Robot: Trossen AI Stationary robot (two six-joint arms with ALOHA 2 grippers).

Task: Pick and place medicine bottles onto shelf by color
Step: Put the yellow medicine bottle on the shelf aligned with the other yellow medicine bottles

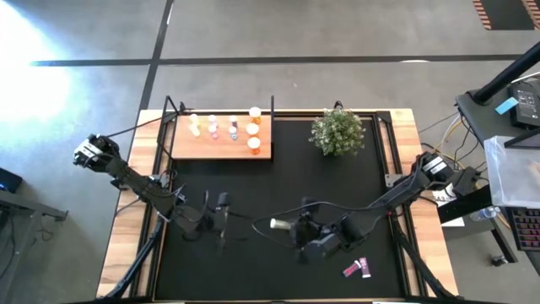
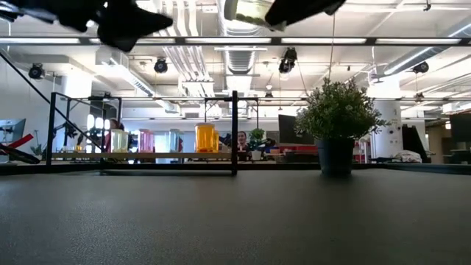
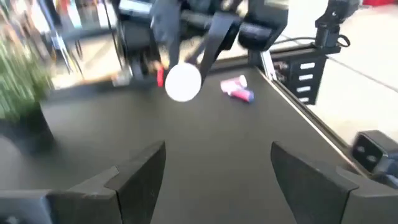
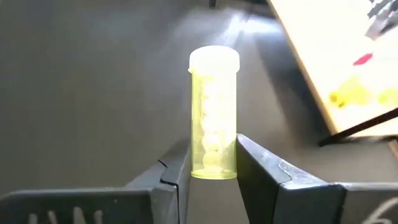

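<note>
right gripper is pinched on a yellow bottle by its base end, white cap pointing away from the wrist; in the high view it hangs over the black mat near the front centre, bottle lying roughly sideways with the cap toward the left arm; judging by that, the step is bringing the bottle to the left gripper to hand it over; grip sits low on the bottle, so I'd move slowly and keep the wrist steady, else it may pivot in the fingers; bottle needs turning upright before it goes down, then set it beside the yellowish bottle at the shelf's left end, coming in from above to miss the black posts; orange ones sit at the right end, pinks between

left gripper hovers over the mat front left, fingers spread wide, holding nothing; moving into place to take the bottle from the right gripper

views: only the right wrist view shows the pinch itself and the pills inside; the left wrist and high views both show the two pink bottles lying on their sides on the mat near the front right, left to sort; the low view shows the shelf row standing upright and the plant to its right, grippers just dark shapes at the top edge
</note>
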